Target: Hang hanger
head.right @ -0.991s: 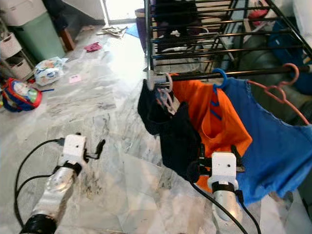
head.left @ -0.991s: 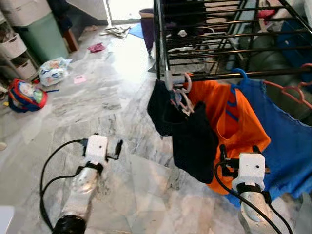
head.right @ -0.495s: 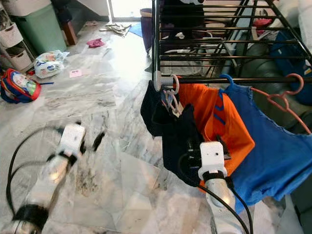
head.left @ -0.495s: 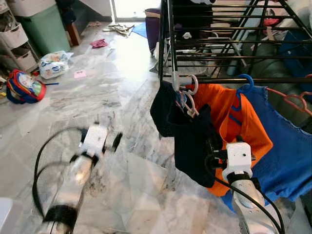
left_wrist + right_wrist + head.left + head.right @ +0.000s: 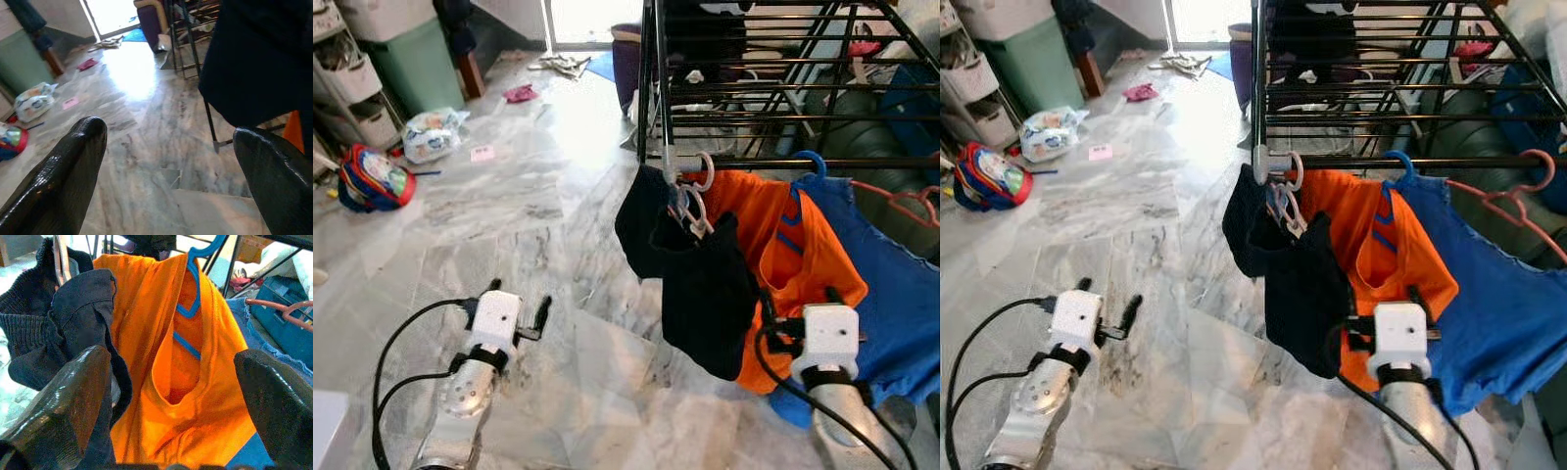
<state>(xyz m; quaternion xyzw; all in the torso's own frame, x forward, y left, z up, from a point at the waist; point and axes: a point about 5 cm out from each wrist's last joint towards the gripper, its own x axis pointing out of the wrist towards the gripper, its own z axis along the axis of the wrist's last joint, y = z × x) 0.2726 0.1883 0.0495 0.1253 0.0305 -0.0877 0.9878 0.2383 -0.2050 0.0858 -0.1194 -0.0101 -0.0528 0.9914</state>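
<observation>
A black drying rack stands ahead on the right. From its front bar hang a dark navy garment on a white hanger, an orange shirt on a blue hanger, and a blue shirt on a pink hanger. My right gripper is open and empty, low in front of the orange shirt, close beside the navy garment. My left gripper is open and empty over the marble floor, left of the rack; its fingers frame the floor.
A green bin and white drawers line the far left. A colourful bag, a plastic package and scattered cloth lie on the floor. A purple bin stands behind the rack, a blue box beyond it.
The view has shifted slightly. My left arm was blurred in motion half a second ago and is still moving now. My right gripper has drifted right, from the navy garment toward the orange shirt.
</observation>
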